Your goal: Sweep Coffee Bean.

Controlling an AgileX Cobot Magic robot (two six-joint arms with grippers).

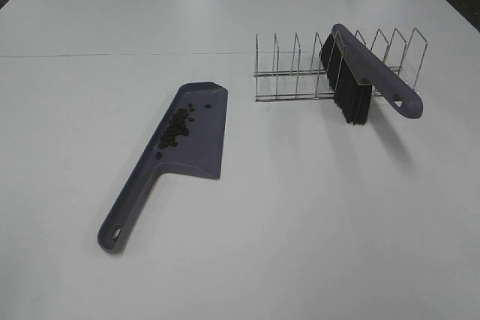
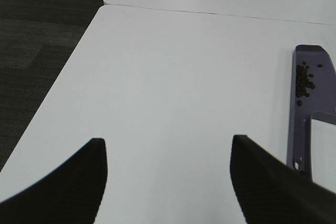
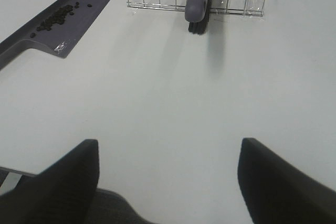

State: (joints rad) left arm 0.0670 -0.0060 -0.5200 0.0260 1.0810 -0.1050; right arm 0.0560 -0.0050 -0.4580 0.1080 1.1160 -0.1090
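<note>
Purple plastic dustpan (image 1: 191, 136) lies flat on the white table (image 1: 315, 222), and the coffee beans (image 1: 175, 129) sit clustered inside its tray, seemingly all of them, though they're tiny from up high. Over by the wire rack (image 1: 300, 65), the purple brush (image 1: 360, 73) is slotted between the dividers, bristles down. Both the left gripper (image 2: 168, 174) and the right gripper (image 3: 168, 177) hover with fingers spread wide, holding nothing.
</note>
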